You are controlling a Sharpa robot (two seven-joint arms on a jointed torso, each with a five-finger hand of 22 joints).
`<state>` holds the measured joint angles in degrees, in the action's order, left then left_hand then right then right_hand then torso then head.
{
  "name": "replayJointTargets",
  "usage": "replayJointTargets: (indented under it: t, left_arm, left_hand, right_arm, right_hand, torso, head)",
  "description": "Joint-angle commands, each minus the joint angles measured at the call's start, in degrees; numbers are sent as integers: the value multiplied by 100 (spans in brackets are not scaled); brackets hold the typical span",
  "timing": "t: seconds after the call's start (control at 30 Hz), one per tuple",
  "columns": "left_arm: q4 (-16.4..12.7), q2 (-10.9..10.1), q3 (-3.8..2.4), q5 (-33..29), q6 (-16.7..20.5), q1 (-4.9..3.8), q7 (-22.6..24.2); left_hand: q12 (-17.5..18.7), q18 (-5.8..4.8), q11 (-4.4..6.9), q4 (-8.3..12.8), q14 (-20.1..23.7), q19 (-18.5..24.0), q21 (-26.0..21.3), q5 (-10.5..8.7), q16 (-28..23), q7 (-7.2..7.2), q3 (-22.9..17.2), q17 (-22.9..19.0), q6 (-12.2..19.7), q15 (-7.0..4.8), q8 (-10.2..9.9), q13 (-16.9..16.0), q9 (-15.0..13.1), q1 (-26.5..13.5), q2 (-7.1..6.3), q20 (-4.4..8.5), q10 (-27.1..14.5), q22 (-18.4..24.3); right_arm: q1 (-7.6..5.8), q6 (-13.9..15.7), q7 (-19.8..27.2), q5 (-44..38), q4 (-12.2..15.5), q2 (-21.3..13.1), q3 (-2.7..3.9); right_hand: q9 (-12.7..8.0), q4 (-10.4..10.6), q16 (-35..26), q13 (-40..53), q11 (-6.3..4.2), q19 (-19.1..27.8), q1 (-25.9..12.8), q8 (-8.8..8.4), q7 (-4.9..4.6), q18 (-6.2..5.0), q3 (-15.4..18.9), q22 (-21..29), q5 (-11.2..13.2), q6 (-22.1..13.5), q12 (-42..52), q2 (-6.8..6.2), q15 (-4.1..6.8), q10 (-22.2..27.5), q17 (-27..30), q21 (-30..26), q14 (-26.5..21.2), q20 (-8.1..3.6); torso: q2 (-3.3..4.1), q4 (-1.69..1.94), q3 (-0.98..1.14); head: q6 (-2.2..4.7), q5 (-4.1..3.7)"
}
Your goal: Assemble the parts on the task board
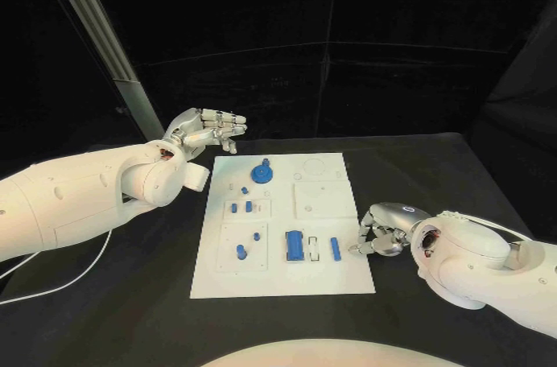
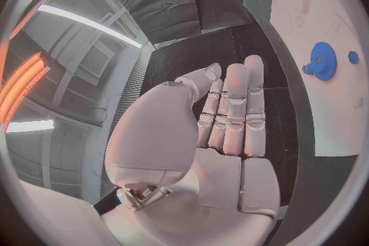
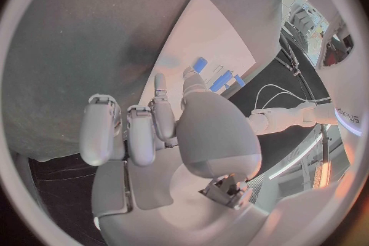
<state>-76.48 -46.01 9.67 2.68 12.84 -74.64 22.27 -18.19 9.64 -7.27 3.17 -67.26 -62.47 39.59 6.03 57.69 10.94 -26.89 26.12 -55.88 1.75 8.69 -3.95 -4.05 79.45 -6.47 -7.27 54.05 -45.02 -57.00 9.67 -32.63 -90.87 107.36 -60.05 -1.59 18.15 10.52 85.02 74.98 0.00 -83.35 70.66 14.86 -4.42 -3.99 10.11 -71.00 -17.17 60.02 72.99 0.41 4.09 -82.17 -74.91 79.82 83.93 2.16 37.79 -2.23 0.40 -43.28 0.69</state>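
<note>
The white task board (image 1: pixel 331 282) lies mid-table. A blue gear (image 1: pixel 263 172) stands at its far end, with small blue pegs (image 1: pixel 241 207) below it, two more parts (image 1: pixel 246 245) lower left, and a blue block (image 1: pixel 295 245) beside a blue bar (image 1: pixel 336 249) near the front. My right hand (image 1: pixel 381 231) is raised at the board's right edge, just right of the bar, fingers curled and nothing held; its thumb tip (image 3: pixel 190 77) points at the blue block (image 3: pixel 200 64). My left hand (image 1: pixel 210 130) is raised off the board's far left corner, fingers straight, empty. The gear (image 2: pixel 325 61) lies beyond its fingers (image 2: pixel 234 111).
The black table (image 1: pixel 418 166) runs around the board on all sides. A grey metal post (image 1: pixel 116 61) rises at the back left behind my left arm. A white cable (image 1: pixel 70 274) trails on the table at the left.
</note>
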Motion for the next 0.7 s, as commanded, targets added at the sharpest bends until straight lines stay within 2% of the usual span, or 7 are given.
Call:
replayJointTargets:
  t: [0.03,0.17,0.23,0.43,0.5,0.7]
  left_arm:
    - [2,-3,-2,-11,-79,-7,34]
    - [3,-2,0,-11,-87,-7,30]
    - [2,-5,1,-11,-88,-6,29]
    - [3,-17,3,-11,-87,-6,30]
    - [4,-16,4,-11,-89,-5,30]
    - [7,-12,6,-11,-95,-1,28]
  left_hand:
    - [-27,90,-6,-5,21,12,-12,-4,37,-3,17,-5,34,26,29,5,-1,-55,2,-36,-52,6]
    - [-27,90,-6,-5,21,12,-12,-4,37,-3,17,-5,34,26,29,5,-1,-55,2,-36,-52,6]
    - [-27,90,-6,-5,21,12,-12,-4,37,-3,17,-5,34,26,29,5,-1,-55,2,-36,-52,6]
    - [-27,90,-6,-5,21,12,-12,-4,37,-3,17,-5,34,26,29,5,-1,-55,2,-36,-52,6]
    - [-27,90,-6,-5,21,12,-12,-4,37,-3,17,-5,34,26,29,5,-1,-55,2,-36,-52,6]
    - [-27,90,-6,-5,21,12,-12,-4,37,-3,17,-5,34,26,29,5,-1,-55,2,-36,-52,6]
  right_arm:
    - [-3,-130,-77,-223,-16,93,1]
    - [-2,-32,-48,-231,-20,179,1]
    - [-1,52,-33,-233,-15,193,1]
    - [-1,322,39,-250,34,182,1]
    - [-1,458,80,-249,77,181,2]
    - [-1,625,126,-147,136,218,2]
  right_hand:
    - [10,4,-21,182,-7,6,50,29,3,12,30,6,15,62,-38,15,-12,16,-704,-26,427,5]
    - [11,5,-24,181,-7,8,48,30,3,11,36,11,20,64,-40,12,-11,16,-700,-29,426,4]
    - [12,7,-23,185,-7,8,47,30,3,11,39,10,21,66,-35,11,-11,14,-700,-29,426,3]
    - [13,9,-18,190,-7,6,44,31,3,12,43,5,21,67,-28,11,-10,11,-709,-26,428,3]
    - [13,11,-14,193,-8,4,41,31,3,13,47,0,19,68,-24,11,-10,9,-715,-23,429,2]
    - [21,60,-16,196,-9,2,-8,23,4,13,100,2,-5,64,-22,18,-6,4,-716,-27,431,-7]
  torso:
    - [0,-3,3]
    - [0,2,6]
    - [-2,6,0]
    - [-11,-12,-1]
    - [-8,-8,0]
    - [-10,-5,2]
  head:
    - [-7,-3]
    - [-19,-1]
    - [-22,3]
    - [-18,22]
    - [-10,23]
    - [-8,15]
